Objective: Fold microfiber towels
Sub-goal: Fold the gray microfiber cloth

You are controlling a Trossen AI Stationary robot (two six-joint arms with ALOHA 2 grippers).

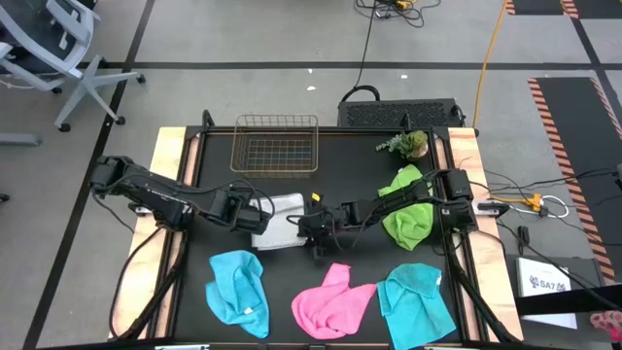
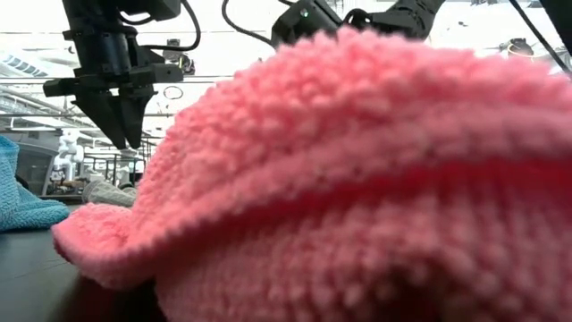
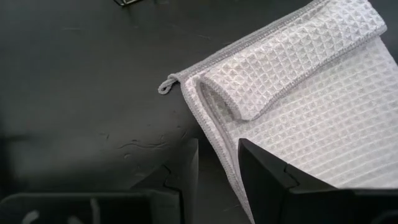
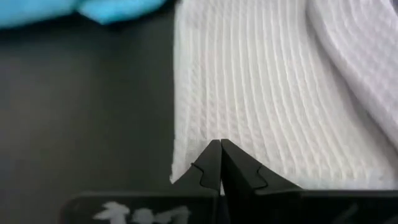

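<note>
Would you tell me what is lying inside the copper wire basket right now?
The copper wire basket shows only its mesh and the dark table through it; no towel is inside. Nothing covers it.

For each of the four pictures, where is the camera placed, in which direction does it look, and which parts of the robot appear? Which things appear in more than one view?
High view: above the table, looking down; both arms, left gripper, right gripper, white towel.
Low view: at tabletop height, looking level; pink towel fills it, arms above.
Left wrist view: over the open left gripper, white towel edge between the fingers.
Right wrist view: over the shut right gripper at the white towel.
Shared: both wrist views and the high view show the white towel.
</note>
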